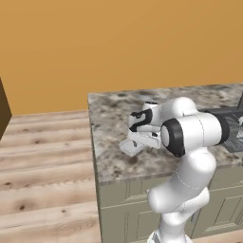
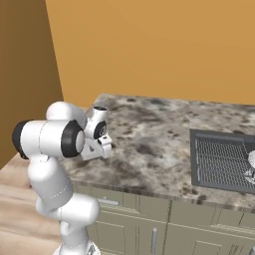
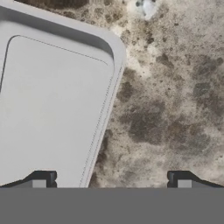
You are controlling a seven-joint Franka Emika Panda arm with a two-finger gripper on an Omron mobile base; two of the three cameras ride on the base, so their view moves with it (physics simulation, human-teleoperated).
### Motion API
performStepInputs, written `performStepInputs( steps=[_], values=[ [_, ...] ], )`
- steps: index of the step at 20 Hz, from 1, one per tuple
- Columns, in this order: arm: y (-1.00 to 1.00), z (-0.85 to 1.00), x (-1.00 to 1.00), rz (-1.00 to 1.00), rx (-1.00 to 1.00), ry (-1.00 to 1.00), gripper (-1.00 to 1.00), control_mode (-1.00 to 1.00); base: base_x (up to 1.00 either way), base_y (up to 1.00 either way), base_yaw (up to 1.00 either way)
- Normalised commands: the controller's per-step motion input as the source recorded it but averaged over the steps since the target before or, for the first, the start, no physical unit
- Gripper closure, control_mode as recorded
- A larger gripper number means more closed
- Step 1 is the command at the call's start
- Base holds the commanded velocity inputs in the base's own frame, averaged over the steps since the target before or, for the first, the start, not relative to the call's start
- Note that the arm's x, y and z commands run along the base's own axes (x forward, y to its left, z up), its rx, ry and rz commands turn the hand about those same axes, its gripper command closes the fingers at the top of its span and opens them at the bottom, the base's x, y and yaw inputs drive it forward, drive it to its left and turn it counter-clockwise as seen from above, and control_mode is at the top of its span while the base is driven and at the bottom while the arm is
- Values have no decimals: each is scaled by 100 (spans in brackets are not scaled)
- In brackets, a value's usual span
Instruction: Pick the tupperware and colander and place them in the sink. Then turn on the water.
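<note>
The tupperware (image 3: 52,109), a shallow pale grey-white container with a raised rim, lies on the speckled counter close under my hand. Its right rim runs between my fingertips, one over its floor and the other over bare counter. My gripper (image 3: 112,183) is open and holds nothing. In the left base view the gripper (image 1: 142,139) hangs just above the tupperware (image 1: 129,147) near the counter's front left. The sink (image 2: 221,159) with its ribbed grid sits far to the right. A white round shape, likely the colander (image 2: 252,158), is cut off at its right edge.
The marble counter (image 1: 114,118) ends in a left edge close to the tupperware, with wooden floor (image 1: 47,161) beyond. An orange wall (image 2: 159,45) stands behind. My own forearm (image 1: 194,133) stretches across between the tupperware and the sink (image 1: 233,127).
</note>
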Motion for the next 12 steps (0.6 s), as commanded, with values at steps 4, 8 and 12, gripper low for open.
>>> performStepInputs(
  steps=[4, 8, 12],
  values=[
    [0, -14, 0, -1, 0, 0, -100, -100, 0, 0, 0],
    [0, -11, 0, -2, 0, 0, -100, -100, 0, 0, 0],
    [0, -9, 1, -2, 0, 0, -100, -100, 0, 0, 0]
  ],
)
